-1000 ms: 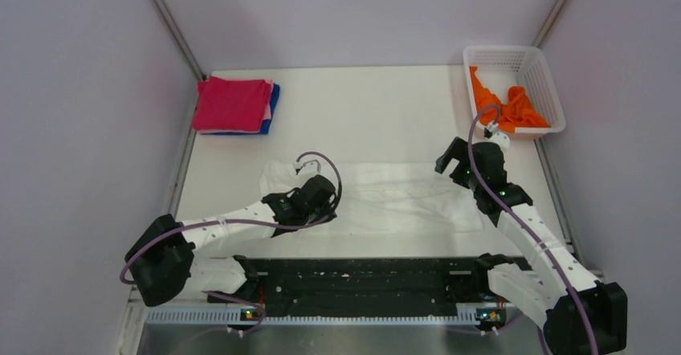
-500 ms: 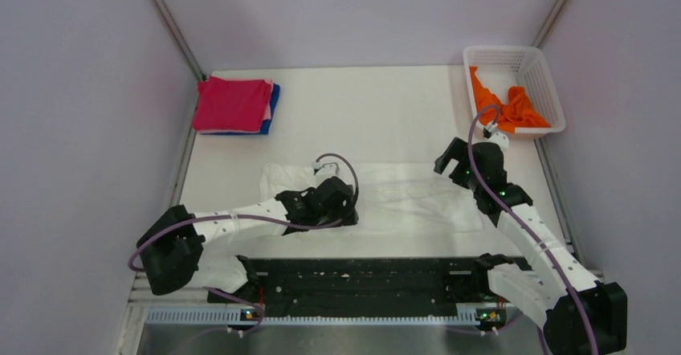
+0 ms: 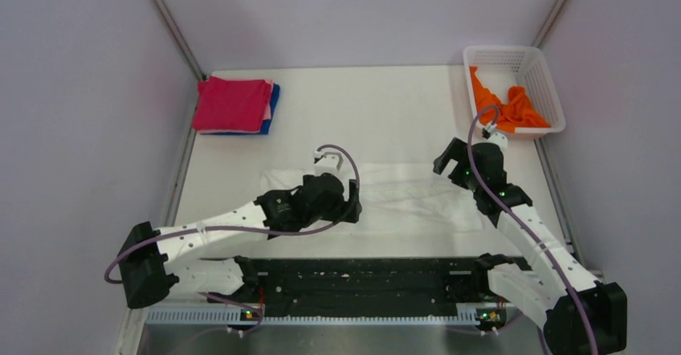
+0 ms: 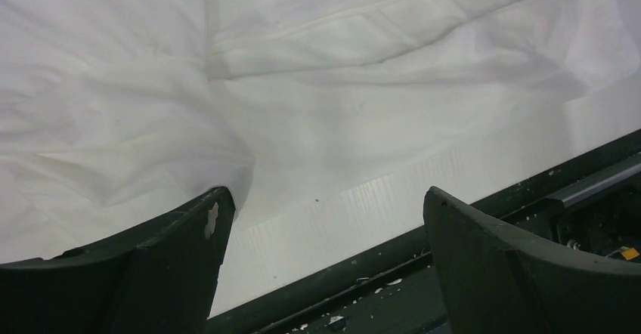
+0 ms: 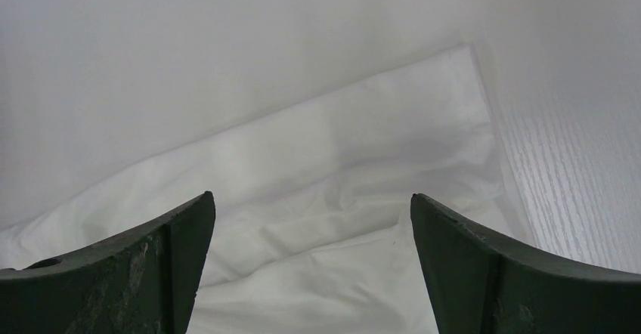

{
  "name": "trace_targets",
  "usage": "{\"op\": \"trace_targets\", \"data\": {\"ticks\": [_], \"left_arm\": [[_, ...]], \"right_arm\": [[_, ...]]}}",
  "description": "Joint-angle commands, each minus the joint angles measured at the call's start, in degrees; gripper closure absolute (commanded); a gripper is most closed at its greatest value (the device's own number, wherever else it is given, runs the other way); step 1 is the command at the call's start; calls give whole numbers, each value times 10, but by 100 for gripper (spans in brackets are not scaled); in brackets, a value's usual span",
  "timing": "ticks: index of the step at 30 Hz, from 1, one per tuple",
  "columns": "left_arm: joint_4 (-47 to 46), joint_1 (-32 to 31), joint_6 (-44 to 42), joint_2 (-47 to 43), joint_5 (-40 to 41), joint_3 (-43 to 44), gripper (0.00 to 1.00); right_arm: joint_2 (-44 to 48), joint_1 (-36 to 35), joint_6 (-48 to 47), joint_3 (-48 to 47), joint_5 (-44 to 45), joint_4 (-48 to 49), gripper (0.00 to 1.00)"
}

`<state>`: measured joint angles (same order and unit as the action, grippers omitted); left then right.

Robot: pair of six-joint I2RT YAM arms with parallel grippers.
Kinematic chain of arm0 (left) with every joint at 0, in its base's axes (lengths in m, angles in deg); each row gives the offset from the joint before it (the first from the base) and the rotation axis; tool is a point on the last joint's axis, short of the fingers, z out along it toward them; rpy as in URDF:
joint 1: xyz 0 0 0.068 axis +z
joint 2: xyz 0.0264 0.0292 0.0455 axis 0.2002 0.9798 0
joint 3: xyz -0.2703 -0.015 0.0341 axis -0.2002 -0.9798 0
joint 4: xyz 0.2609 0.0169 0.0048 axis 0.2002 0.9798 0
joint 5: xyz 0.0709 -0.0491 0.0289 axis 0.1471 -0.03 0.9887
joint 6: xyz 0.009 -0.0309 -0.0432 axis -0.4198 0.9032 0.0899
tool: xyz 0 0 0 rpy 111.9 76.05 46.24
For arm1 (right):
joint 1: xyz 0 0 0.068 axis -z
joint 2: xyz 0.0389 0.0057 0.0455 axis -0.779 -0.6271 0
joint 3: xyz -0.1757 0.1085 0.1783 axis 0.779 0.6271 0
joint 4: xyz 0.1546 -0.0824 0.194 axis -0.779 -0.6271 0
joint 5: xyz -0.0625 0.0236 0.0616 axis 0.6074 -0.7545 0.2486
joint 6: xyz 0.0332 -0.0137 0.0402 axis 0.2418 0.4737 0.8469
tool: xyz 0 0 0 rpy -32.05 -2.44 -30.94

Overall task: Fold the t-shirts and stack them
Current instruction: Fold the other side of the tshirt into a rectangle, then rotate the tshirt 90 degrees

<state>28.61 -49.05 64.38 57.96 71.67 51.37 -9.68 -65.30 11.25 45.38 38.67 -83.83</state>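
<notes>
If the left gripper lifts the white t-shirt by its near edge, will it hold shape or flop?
Probably flops: the white t-shirt lies in soft wrinkles, bunched beside the left gripper. It looks thin, so likely light, draping from one pinch. Pushed, it would probably bunch rather than slide flat.

**Your left arm has risen above the cloth, its gripper now open**

Your left end effector (image 3: 351,207) sat over the left part of the white t-shirt (image 3: 409,198) a second ago. It is now nearer mid-frame, close to the shirt's near hem. The left arm is stretched out longer, with its elbow drawn toward the lower left corner. The bunched cloth at the shirt's left end looks flatter.
</notes>
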Motion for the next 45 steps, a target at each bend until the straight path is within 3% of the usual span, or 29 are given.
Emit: {"op": "trace_targets", "data": {"ticks": [1, 9, 11, 19, 23, 25, 27, 31, 37, 42, 45], "left_arm": [[2, 2, -47, 26, 2, 33, 1], [-49, 0, -87, 169, -222, 77, 1], [-38, 1, -88, 204, -242, 96, 1], [-2, 1, -101, 209, -238, 121, 1], [10, 2, -104, 135, -206, 105, 1], [8, 3, -93, 76, -139, 87, 1], [3, 34, -60, 26, -73, 63, 1], [-66, 184, 4, -7, -171, -17, 1], [-124, 312, 25, 104, -220, -42, 1], [-182, 357, 20, 176, -172, -22, 1], [-169, 378, 7, 228, -176, 16, 1]], "right_arm": [[13, -4, 0, 1, -3, 15, 1], [19, -4, -1, 1, -5, 15, 1], [19, -3, -2, 1, -6, 14, 1], [29, -3, -5, 1, -6, 12, 1], [34, -3, -12, 2, -28, 20, 1], [33, -3, -16, 1, -51, 27, 1], [32, -4, -13, 1, -66, 32, 1], [20, -9, -9, 13, -91, 56, 1], [-75, -60, -17, 9, -131, 115, 1], [-156, -82, -20, 6, -126, 146, 1], [-185, -85, -27, 2, -100, 143, 1]]}}
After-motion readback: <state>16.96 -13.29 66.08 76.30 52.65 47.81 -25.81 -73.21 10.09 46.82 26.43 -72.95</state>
